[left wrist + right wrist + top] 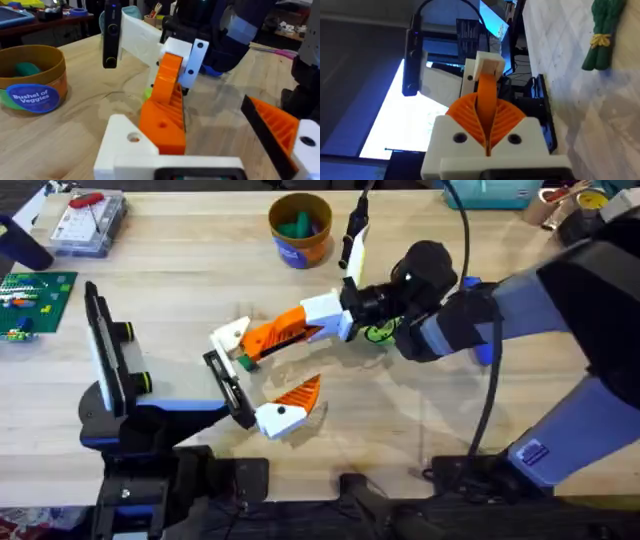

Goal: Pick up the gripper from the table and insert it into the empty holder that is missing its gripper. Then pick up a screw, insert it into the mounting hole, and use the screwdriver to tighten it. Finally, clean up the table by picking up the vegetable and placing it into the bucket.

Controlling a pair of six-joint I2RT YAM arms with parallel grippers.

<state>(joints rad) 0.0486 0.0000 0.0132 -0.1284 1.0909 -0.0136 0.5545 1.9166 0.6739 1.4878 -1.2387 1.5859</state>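
Gripping the gripper [233, 335] by its orange ribbed wedge, my right pincer [296, 328] is closed on it from both sides, its orange pads pressed against the wedge. The piece's white block base points left, hanging over the middle of the desk [180, 290]. Just nearer than that base is the holder [228, 388], a narrow black bar at the end of my left arm; whether the two touch, I cannot tell. My left pincer [262, 402] carries a single white-and-orange finger with a black dot, and I cannot tell how wide it stands. The vegetable [380, 332] lies on the desk, partly under the held piece. The bucket [300, 228] stands at the far side, something green inside.
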